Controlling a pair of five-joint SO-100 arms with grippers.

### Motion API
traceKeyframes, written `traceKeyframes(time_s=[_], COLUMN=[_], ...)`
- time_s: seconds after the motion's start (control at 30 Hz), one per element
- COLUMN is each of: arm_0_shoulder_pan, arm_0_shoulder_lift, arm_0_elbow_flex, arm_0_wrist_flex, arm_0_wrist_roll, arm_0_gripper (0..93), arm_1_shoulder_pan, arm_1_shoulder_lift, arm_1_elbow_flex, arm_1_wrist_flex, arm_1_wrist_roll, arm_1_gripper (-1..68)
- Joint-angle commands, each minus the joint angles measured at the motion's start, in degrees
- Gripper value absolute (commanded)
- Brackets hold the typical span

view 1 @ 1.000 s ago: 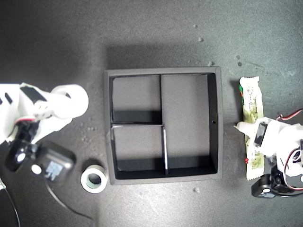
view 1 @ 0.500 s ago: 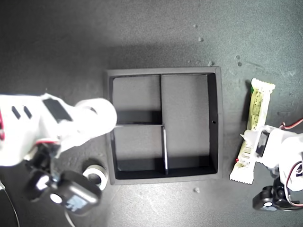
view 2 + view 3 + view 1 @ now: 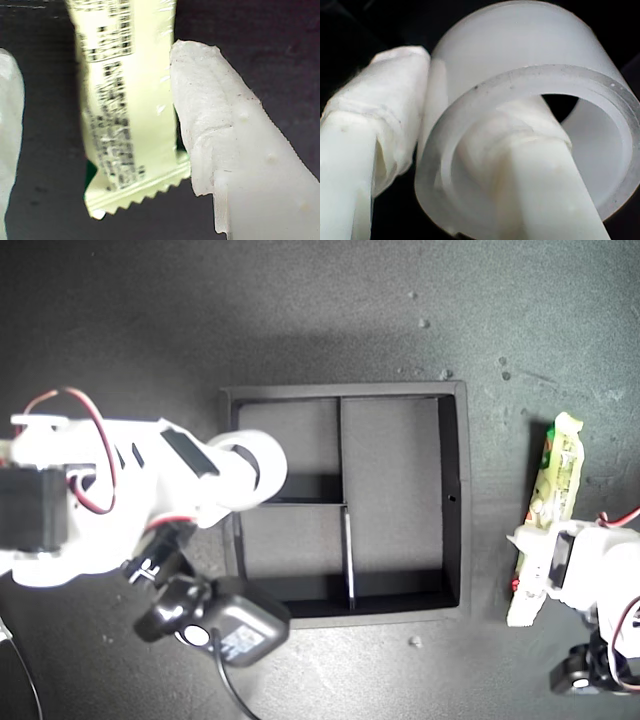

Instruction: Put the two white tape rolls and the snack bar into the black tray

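The wide white tape roll is held by my second gripper, one finger inside the ring and one outside. It hangs over the edge of the black tray on the exterior view's left, by the wall between the two small compartments. The other tape roll is hidden. At the exterior view's right, the snack bar lies outside the tray, tilted. My first gripper is open around it: one finger touches it, the other stands apart.
The second arm and its black camera block, with a cable, cover the floor at the exterior view's left of the tray. Small pale crumbs dot the dark surface. All three tray compartments hold nothing.
My second gripper carried the wide roll rightward in the exterior view to the tray's edge, covering the smaller roll. The snack bar swung, its far end going right, and now looks narrower.
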Motion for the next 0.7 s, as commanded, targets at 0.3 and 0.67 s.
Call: traceKeyframes(time_s=[0.3,0.67], arm_0_shoulder_pan=[-3.1,-5.7], arm_0_shoulder_lift=[-12.3,-16.9], arm_0_elbow_flex=[-19.0,-17.9], arm_0_wrist_flex=[8.1,9.5], arm_0_wrist_roll=[3.1,2.4], arm_0_gripper=[0.4,0.4], arm_1_shoulder_pan=[0.0,-2.0], arm_1_shoulder_lift=[0.5,1.1], arm_1_elbow_flex=[15.8,8.3], arm_1_wrist_flex=[-18.4,-13.4], arm_1_wrist_roll=[6.2,5.6], arm_1_gripper=[15.2,5.8])
